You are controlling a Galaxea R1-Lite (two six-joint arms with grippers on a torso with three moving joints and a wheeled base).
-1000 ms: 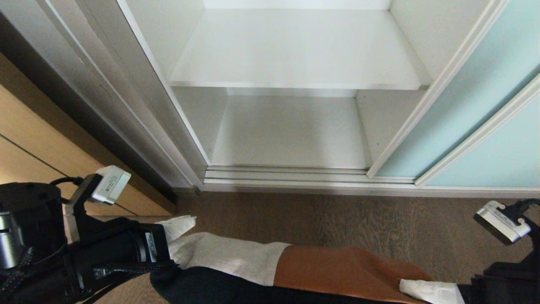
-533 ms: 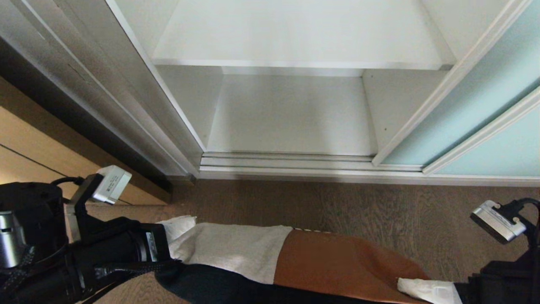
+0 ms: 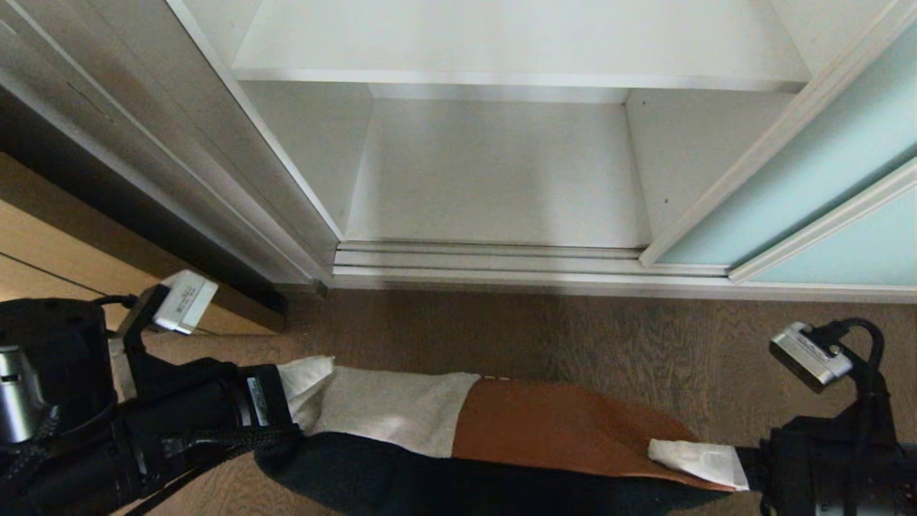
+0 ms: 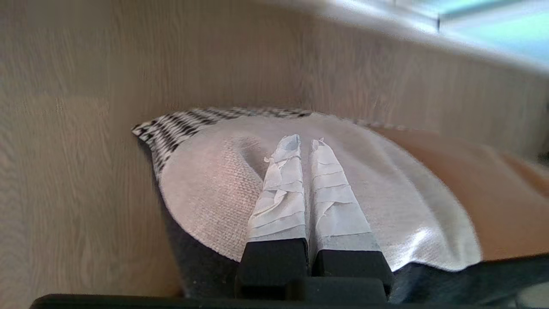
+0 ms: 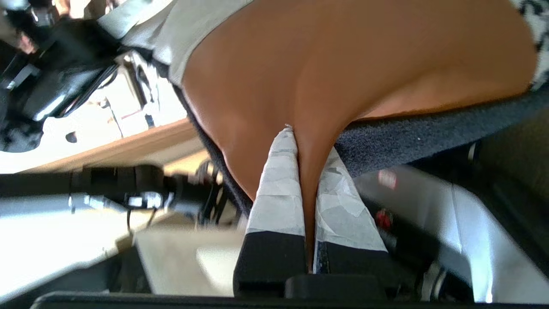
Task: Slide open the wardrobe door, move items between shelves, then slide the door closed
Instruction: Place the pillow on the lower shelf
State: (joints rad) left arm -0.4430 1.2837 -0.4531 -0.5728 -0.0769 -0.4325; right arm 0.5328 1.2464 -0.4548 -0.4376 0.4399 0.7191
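Note:
The cushion (image 3: pixel 501 430), with beige-grey and rust-brown patches and a dark back, hangs stretched between both grippers above the floor, in front of the wardrobe. My left gripper (image 3: pixel 322 373) is shut on its beige end (image 4: pixel 206 189), taped fingers (image 4: pixel 279 193) pressed together beside the houndstooth strip (image 4: pixel 171 128). My right gripper (image 3: pixel 659 453) is shut on a fold of the rust-brown patch (image 5: pixel 343 64). The sliding wardrobe door (image 3: pixel 809 179) stands pushed to the right. Behind the opening, an upper shelf (image 3: pixel 516 43) and a bottom shelf (image 3: pixel 501 172) are both bare.
The silver floor track (image 3: pixel 487 261) runs along the wardrobe's front. A tan wood-grain door (image 3: pixel 43 244) and the wardrobe's grey side frame (image 3: pixel 179 143) stand at the left. Grey-brown floor (image 3: pixel 573 337) lies between me and the track.
The whole head view has shifted: the wardrobe slid up the picture, so the camera moved. Both grippers keep hold of the cushion; the right gripper shows further in.

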